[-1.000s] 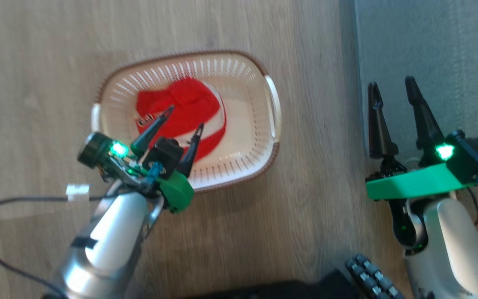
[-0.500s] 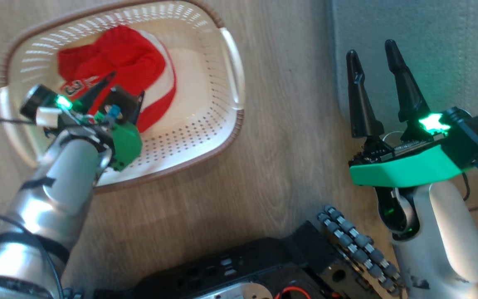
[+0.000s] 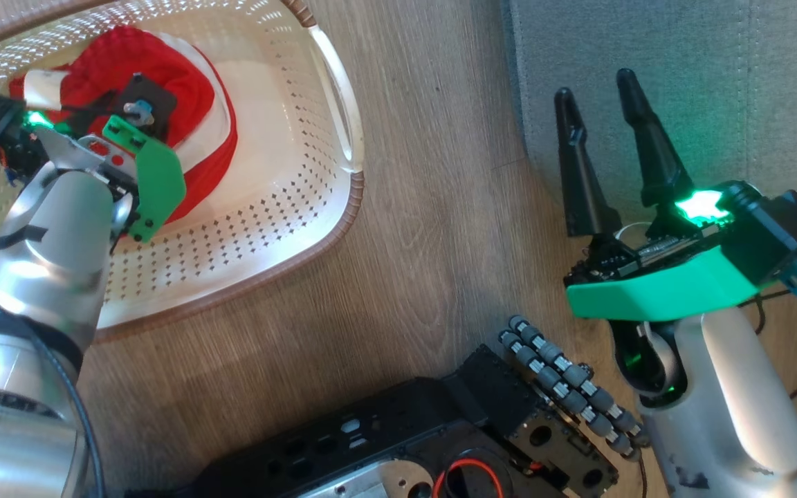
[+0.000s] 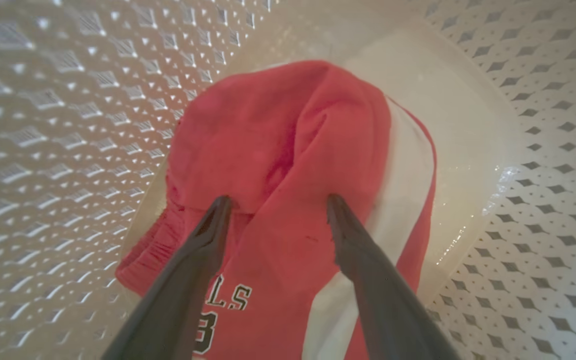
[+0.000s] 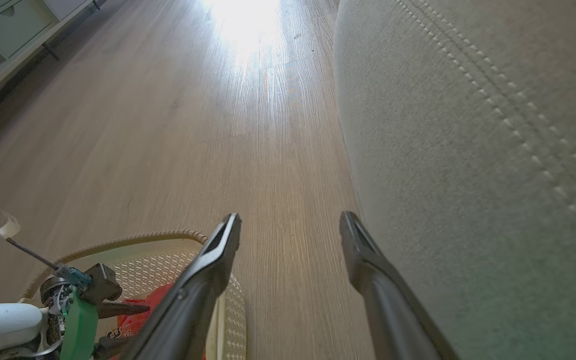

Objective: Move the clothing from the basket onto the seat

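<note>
The clothing (image 4: 288, 150), a bright red soft garment with a white stripe and dark printed lettering, lies bunched in the cream perforated plastic basket (image 3: 288, 207) on the wooden floor (image 3: 426, 242). The left end effector (image 4: 278, 199) is spread wide over it, gripping nothing. The right end effector (image 3: 595, 86), equally wide and empty, hovers at the edge of the grey fabric seat (image 3: 682, 69).
</note>
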### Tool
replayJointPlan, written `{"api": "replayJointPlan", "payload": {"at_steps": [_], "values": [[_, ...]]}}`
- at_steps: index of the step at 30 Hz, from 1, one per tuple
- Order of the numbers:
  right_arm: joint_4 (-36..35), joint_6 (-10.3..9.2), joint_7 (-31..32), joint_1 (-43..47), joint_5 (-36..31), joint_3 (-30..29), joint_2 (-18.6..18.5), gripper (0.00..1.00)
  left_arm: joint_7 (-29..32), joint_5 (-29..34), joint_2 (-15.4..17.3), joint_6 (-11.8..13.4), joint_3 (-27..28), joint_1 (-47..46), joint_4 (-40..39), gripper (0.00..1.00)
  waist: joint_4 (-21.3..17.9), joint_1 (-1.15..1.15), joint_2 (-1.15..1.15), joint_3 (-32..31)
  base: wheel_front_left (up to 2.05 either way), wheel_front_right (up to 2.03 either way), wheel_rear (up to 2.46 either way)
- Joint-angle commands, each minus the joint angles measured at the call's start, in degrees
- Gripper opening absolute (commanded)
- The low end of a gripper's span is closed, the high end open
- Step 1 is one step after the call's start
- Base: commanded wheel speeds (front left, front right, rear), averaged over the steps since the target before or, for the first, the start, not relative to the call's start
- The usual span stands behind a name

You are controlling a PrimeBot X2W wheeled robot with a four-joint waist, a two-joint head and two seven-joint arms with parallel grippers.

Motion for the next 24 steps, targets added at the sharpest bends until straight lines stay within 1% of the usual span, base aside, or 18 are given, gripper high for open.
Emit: {"api": "replayJointPlan", "payload": {"at_steps": [1, 8, 12, 16, 17, 18, 19, 20, 24], "values": [[-1.76, -0.01, -0.52, 1.45, 0.32, 1.14, 0.09, 1.00, 0.43, 0.24, 0.93, 0.45, 0.42, 0.60, -0.03, 1.00, -0.12, 0.00, 0.00, 0.20, 0.00, 0.00, 0.00], [-2.57, -0.01, -0.52, 1.70, 0.86, 2.16, 0.09, 1.00, 6.34, -0.52, 0.65, 0.47, 0.14, -1.11, 1.13, 1.00, -0.73, 0.00, 0.00, 0.99, 0.00, 0.00, 0.00], [-3.27, -0.01, -0.52, 1.86, 1.00, 2.60, 0.09, 1.00, 10.27, -1.29, 0.77, -0.53, 0.11, -1.09, 1.39, 1.00, -0.97, 0.00, 0.00, 1.43, 0.00, 0.00, 0.00], [-3.62, -0.01, -0.52, 2.19, 1.25, 2.72, 0.09, 1.00, 11.65, -1.56, 1.07, -0.33, -0.22, -1.15, 1.48, 1.00, -1.17, 0.00, 0.00, 1.56, 0.00, 0.00, 0.00], [-3.60, -0.01, -0.52, 2.29, 1.25, 2.76, 0.09, 1.00, 12.22, -1.86, 1.06, -0.59, -0.31, -1.02, 1.51, 0.90, -1.24, 0.00, 0.00, 1.58, 0.00, 0.00, 0.00], [-3.56, -0.01, -0.52, 2.28, 1.24, 2.80, 0.09, 1.00, 12.36, -2.12, 1.10, -0.63, -0.24, -0.95, 1.52, 0.63, -1.28, 0.00, 0.00, 1.56, 0.00, 0.00, 0.00], [-3.54, -0.01, -0.52, 2.24, 1.25, 2.82, 0.09, 1.00, 12.65, -2.31, 1.17, -0.65, -0.22, -0.84, 1.53, 0.42, -1.32, 0.00, 0.00, 1.54, 0.00, 0.00, 0.00], [-3.54, -0.01, -0.52, 2.17, 1.30, 2.83, 0.09, 1.00, 12.69, -2.25, 1.24, -0.77, -0.47, -0.78, 1.54, 0.00, -1.36, 0.00, 0.00, 1.52, 0.00, 0.00, 0.00], [-3.34, -0.01, -0.52, 1.88, 1.47, 2.72, 0.09, 1.00, 12.38, -2.78, 1.48, -0.61, -0.58, -0.59, 1.56, 0.00, -1.45, 0.00, 0.00, 1.31, 0.00, 0.00, 0.00]]}}
